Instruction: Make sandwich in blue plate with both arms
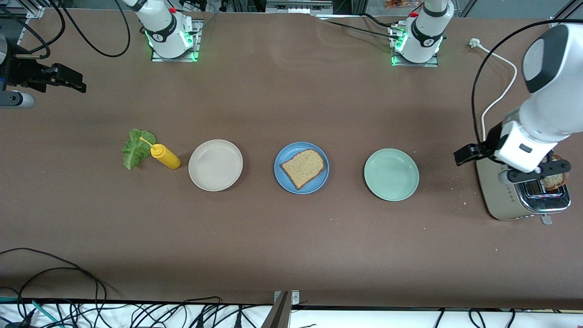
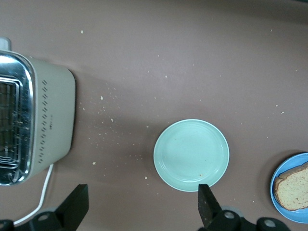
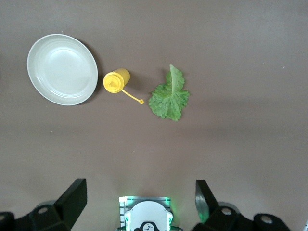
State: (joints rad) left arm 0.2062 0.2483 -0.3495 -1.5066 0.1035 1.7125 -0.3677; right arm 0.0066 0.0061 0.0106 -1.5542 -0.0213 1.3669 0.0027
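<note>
The blue plate [image 1: 285, 178] sits mid-table with one brown bread slice [image 1: 304, 167] on it; both also show in the left wrist view, plate [image 2: 279, 209] and slice [image 2: 293, 188]. A second slice [image 1: 554, 181] stands in the toaster [image 1: 505, 200]. The green lettuce leaf [image 1: 135, 148] lies on the table toward the right arm's end, and shows in the right wrist view [image 3: 169, 96]. My left gripper [image 1: 469, 154] [image 2: 142, 209] is open and empty, up in the air beside the toaster. My right gripper [image 1: 68, 79] [image 3: 139, 202] is open and empty, raised at its end of the table.
A yellow mustard bottle [image 1: 165, 156] lies beside the lettuce. A beige plate [image 1: 215, 165] and a pale green plate [image 1: 391, 174] flank the blue plate. The toaster's white cord [image 1: 494, 100] runs toward the left arm's base. Crumbs lie near the toaster.
</note>
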